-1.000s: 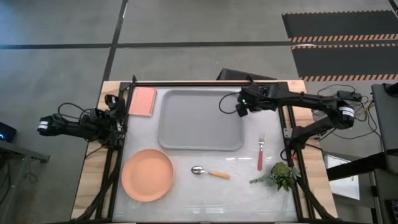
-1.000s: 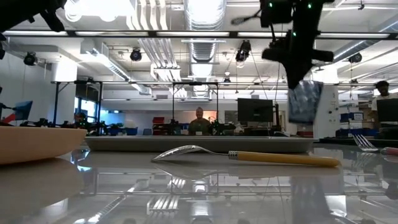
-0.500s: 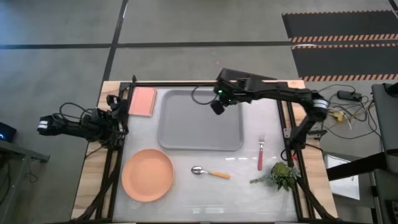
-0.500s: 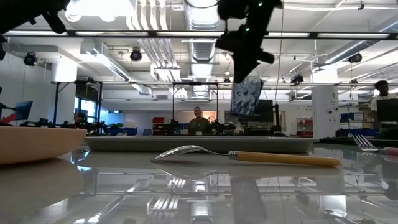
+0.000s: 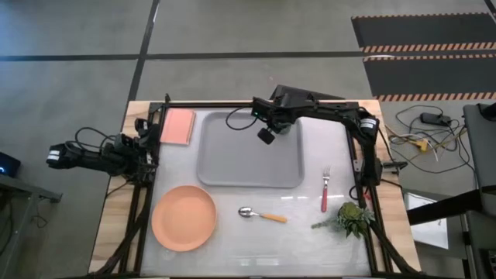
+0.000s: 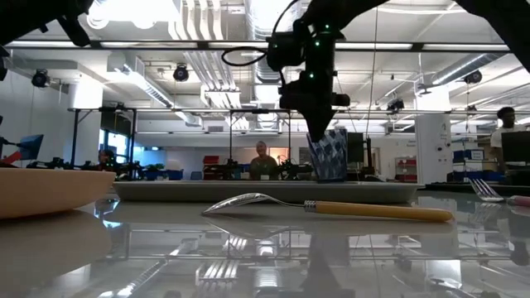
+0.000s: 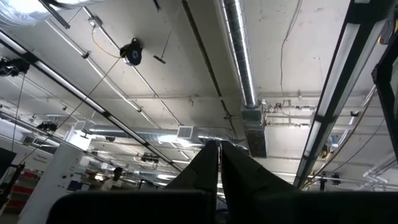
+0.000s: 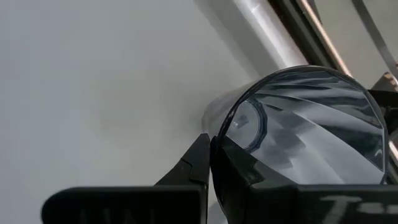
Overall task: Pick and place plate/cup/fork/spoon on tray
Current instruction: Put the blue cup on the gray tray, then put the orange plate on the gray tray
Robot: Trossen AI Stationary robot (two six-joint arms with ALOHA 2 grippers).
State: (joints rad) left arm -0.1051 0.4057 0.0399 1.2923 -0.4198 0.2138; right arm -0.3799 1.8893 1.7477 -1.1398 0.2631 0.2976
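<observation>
We see the right tool (image 5: 266,135) clamped on the cup (image 6: 329,154), low over the tray (image 5: 232,167); the left tool (image 7: 219,163), pinched closed, waits at the surface's left edge.

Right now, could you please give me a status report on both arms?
Right tool shut on small dark blue-grey cup, low over large grey tray. Left tool shut, parked off table's left edge. Nothing in the way.

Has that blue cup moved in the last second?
Yes. The cup, held in the right gripper, has travelled leftward from beside the tray's right edge to over the tray, and lower, nearly down to it in the low view.
</observation>
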